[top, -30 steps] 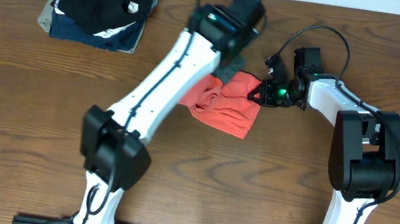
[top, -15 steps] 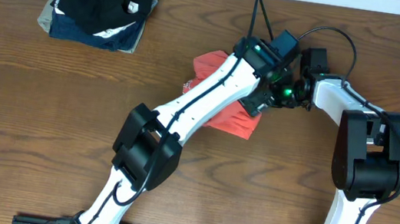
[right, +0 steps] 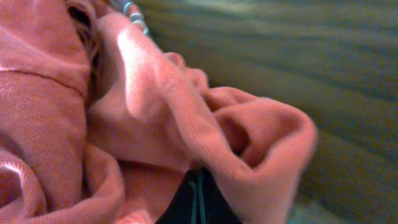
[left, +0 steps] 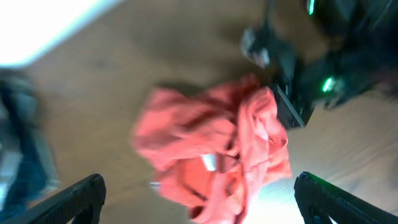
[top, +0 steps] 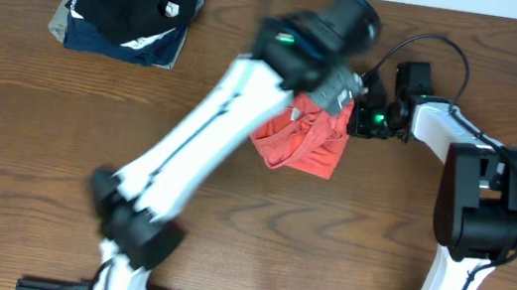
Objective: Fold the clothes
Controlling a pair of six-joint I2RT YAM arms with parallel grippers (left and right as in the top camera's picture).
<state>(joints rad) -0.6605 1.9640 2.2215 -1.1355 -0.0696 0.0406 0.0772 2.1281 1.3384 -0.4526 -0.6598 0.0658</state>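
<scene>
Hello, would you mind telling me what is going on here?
Two robot arms are working on a crumpled red-orange cotton T-shirt on the wooden table. The right gripper is shut on one edge of the shirt, while the left gripper hangs open above it, holding nothing. The shirt is not yet folded.

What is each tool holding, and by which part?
The right tool pinches a bunched edge fold of the red-orange T-shirt; the left tool is open, holding nothing.

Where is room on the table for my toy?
Bare table: left of the left arm, and between it and the right arm, nearer than the red shirt. Crowded: the shirt by the right end effector, the dark clothes pile.
</scene>
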